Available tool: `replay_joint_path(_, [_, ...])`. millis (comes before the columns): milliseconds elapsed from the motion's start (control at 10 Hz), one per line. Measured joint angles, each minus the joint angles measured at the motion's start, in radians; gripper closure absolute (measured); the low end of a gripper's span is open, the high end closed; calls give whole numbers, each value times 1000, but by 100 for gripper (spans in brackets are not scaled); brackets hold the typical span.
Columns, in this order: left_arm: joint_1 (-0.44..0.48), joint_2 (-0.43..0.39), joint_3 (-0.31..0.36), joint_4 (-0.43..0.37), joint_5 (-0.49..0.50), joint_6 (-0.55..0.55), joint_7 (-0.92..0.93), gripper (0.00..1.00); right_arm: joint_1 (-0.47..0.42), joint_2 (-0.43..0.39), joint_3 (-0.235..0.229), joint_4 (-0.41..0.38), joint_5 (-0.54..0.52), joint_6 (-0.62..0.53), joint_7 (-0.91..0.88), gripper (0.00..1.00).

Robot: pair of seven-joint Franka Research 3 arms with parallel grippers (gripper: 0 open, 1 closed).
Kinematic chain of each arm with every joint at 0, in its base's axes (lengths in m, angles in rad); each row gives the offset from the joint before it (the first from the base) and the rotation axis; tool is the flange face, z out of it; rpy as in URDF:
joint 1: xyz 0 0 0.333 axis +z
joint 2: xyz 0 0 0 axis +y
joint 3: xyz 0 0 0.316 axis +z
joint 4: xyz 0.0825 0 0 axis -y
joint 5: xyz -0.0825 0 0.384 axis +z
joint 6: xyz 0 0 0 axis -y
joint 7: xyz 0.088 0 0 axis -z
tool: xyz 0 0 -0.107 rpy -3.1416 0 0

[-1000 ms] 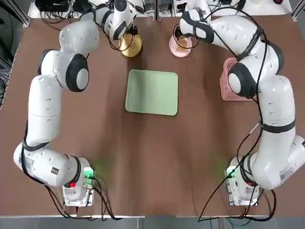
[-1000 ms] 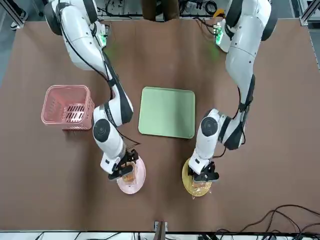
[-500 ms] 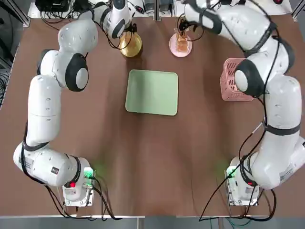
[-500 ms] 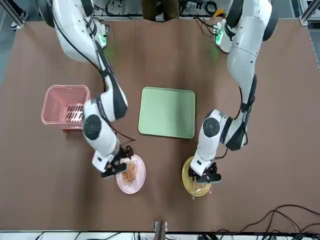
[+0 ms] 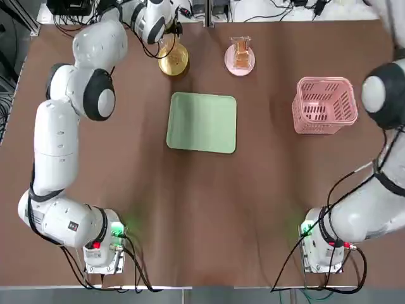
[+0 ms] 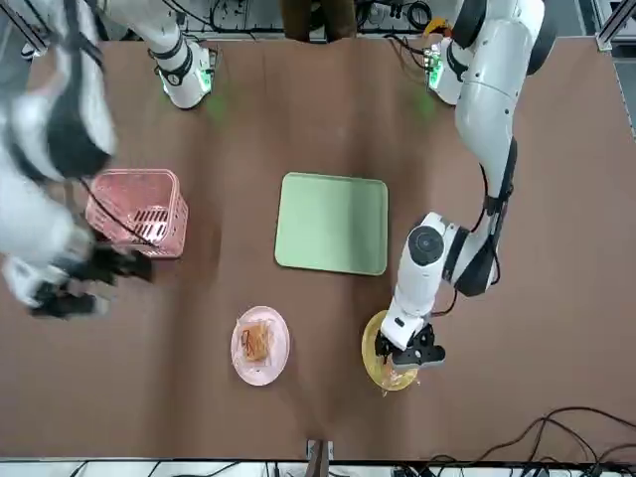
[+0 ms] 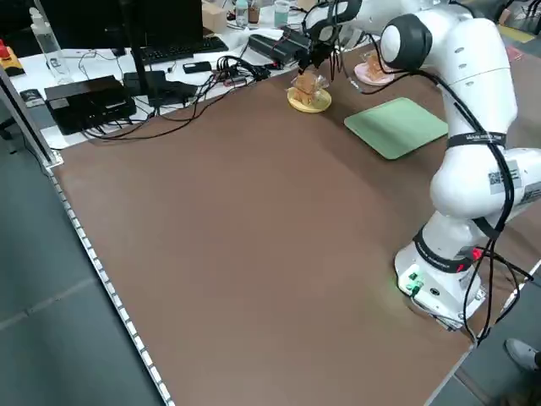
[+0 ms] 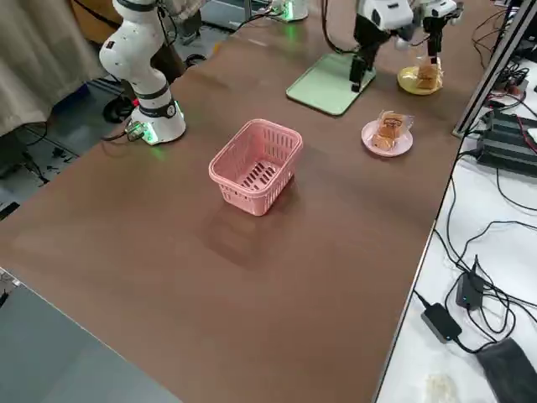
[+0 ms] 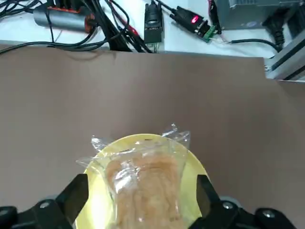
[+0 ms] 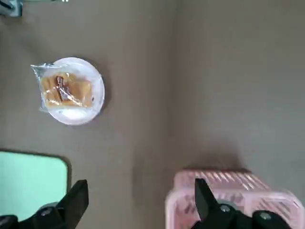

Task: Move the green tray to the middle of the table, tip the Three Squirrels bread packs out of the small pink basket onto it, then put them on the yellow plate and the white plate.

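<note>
Relative to the green tray (image 5: 201, 123), the opened right claw (image 10: 141, 185) has been withdrawn rightward, leaving bread (image 5: 241, 53) deposited on the white plate (image 5: 230, 63) beyond; far-left, the yellow plate's bread (image 9: 145, 191) is beneath the open left claw (image 9: 143, 179), so placement is judged nearly complete.

The green tray (image 5: 202, 123), flat and pale mint with rounded corners and a low rim, lies bare around the middle of the brown counter (image 5: 190, 215); the small pink basket (image 8: 256, 166), lattice-sided, stands upright and empty, well apart from it; the round yellow plate (image 9: 97, 200) lies flat, a clear packet of orange-brown bread (image 9: 147, 191) on it; the pinkish-white plate (image 10: 74, 116) lies flat too, carrying another clear bread packet (image 10: 66, 89) that pokes past its rim
</note>
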State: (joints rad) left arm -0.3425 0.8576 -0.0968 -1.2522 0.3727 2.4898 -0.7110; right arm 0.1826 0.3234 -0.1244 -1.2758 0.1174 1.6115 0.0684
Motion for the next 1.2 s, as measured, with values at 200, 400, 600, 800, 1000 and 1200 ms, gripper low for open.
replay_joint_path(200, [0, -28, -9, 4, -15, -19, 0, 0, -32, -134, 6, -35, -34, -120, 0, 1])
replay_joint_path(400, [21, -96, -26, 8, -16, -129, 28, 0, -135, -271, 82, -187, -44, -115, -7, 1])
replay_joint_path(600, [110, -206, -98, -17, -16, -301, 138, 0, -231, -369, 182, -342, -44, -65, -35, 1])
replay_joint_path(800, [181, -403, -124, -186, -32, -404, 266, 0, -235, -383, 203, -369, -46, -54, -38, 1])
replay_joint_path(1000, [264, -608, -150, -414, -150, -434, 357, 0, -235, -387, 206, -355, -47, -80, -40, 1])
replay_joint_path(1200, [323, -729, -151, -461, -221, -543, 393, 0, -234, -390, 211, -344, -47, -92, -40, 1])
